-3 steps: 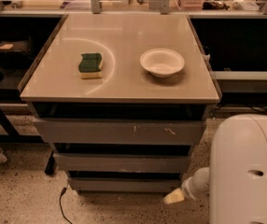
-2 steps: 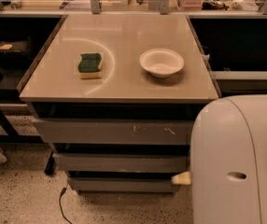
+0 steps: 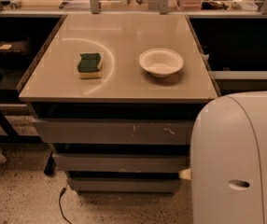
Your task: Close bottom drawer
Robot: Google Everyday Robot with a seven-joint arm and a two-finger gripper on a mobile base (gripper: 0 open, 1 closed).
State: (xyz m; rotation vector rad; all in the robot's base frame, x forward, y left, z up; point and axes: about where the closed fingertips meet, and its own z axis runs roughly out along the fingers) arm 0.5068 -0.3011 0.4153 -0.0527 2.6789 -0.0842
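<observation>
Three grey drawers sit under a beige table top [image 3: 124, 85]. The bottom drawer [image 3: 124, 185] is the narrowest; its plain front strip stands just above the floor with a dark gap above it. Above it are the mid-width drawer front [image 3: 119, 163] and the widest drawer front [image 3: 112, 131] with white scratch marks. My white arm housing [image 3: 238, 160] fills the lower right. Only a cream tip of my gripper [image 3: 185, 174] shows at its left edge, next to the right end of the two lower drawers. The rest of the gripper is hidden.
A green and yellow sponge [image 3: 90, 65] and a white bowl [image 3: 161, 62] lie on the table top. A black cable [image 3: 62, 204] trails on the speckled floor at the front left. Dark shelving [image 3: 5, 59] stands on the left and more on the right.
My white arm housing has spread left and fills more of the lower right. The gripper tip has moved up and in toward the right end of the lower drawers.
</observation>
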